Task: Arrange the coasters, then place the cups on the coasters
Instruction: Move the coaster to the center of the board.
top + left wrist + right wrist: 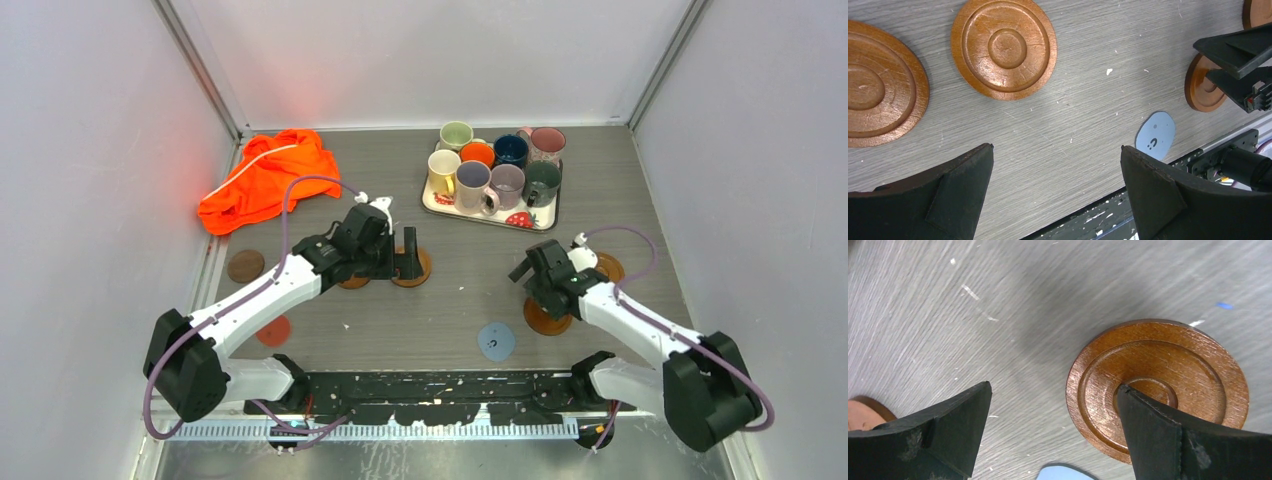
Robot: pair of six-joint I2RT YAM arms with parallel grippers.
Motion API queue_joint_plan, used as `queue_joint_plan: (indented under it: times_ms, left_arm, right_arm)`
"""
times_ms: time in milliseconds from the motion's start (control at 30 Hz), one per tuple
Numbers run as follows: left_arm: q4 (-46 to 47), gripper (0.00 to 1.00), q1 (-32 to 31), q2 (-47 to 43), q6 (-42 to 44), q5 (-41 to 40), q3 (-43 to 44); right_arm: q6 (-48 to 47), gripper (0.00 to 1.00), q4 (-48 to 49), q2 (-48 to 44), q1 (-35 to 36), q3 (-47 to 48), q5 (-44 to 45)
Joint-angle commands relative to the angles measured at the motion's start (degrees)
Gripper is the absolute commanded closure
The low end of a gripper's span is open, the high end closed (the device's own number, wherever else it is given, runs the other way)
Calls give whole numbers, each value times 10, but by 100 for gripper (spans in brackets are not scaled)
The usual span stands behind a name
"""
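Left tool (1056,150) and right tool (1055,386) are hanging wide open; we're seeing nothing gripped. Wooden coasters (1003,48) are lying on the table (1073,105) below them. Cups (472,180) are sitting on the tray (500,219).

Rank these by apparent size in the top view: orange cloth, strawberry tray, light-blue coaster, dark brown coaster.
1. orange cloth and strawberry tray: about alike, too close to rank.
2. light-blue coaster and dark brown coaster: much smaller, also about alike.
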Motion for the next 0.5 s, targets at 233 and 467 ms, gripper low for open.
queue_joint_plan:
  times_ms: [233,467]
  left_arm:
    - [-14,0,26,-21,20,-6,5]
    - [-28,0,37,-39,25,-10,0]
  right_arm:
    - [-24,0,106,159,84,112,-18]
    - [-36,0,150,251,105,169,-37]
